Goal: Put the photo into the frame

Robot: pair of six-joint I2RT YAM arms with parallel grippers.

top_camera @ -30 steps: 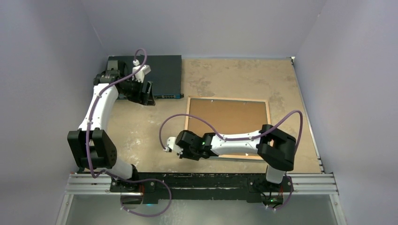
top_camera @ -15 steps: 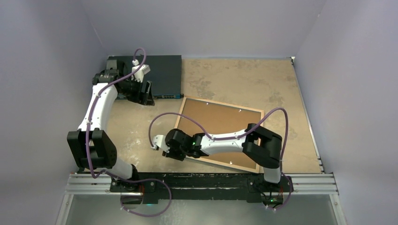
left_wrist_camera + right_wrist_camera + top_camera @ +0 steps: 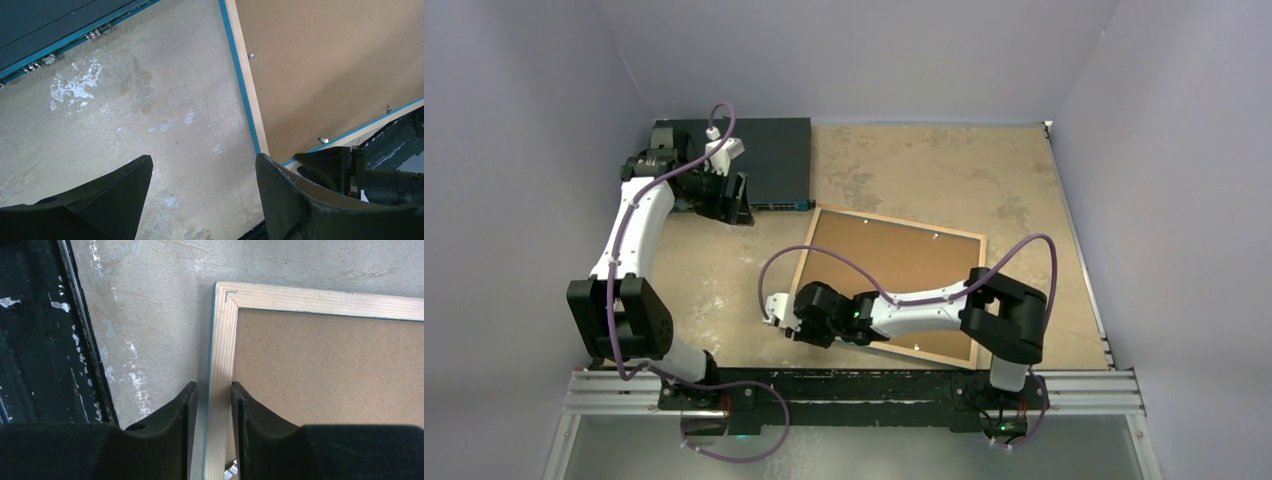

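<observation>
**Right gripper closing on frame rail near a corner; photo out of sight**

The frame [image 3: 894, 285] lies face down and skewed on the table [image 3: 904, 160], brown backing board [image 3: 325, 370] up. The right gripper [image 3: 209, 407] straddles the wooden rail just beside a corner. Its fingers are closing in from both sides, not yet clamped on it as far as the wrist view shows. The photo shows in no view.

Judgement: the hold will be thin and off-centre, so any lift or turn should go slow and low, or the frame may swing or slip.

The right arm is folded, forearm low over the frame's near edge, wrist reaching left. The left gripper [image 3: 202, 172] hangs with its fingers wide apart and empty, beside the dark box [image 3: 769, 150].
</observation>
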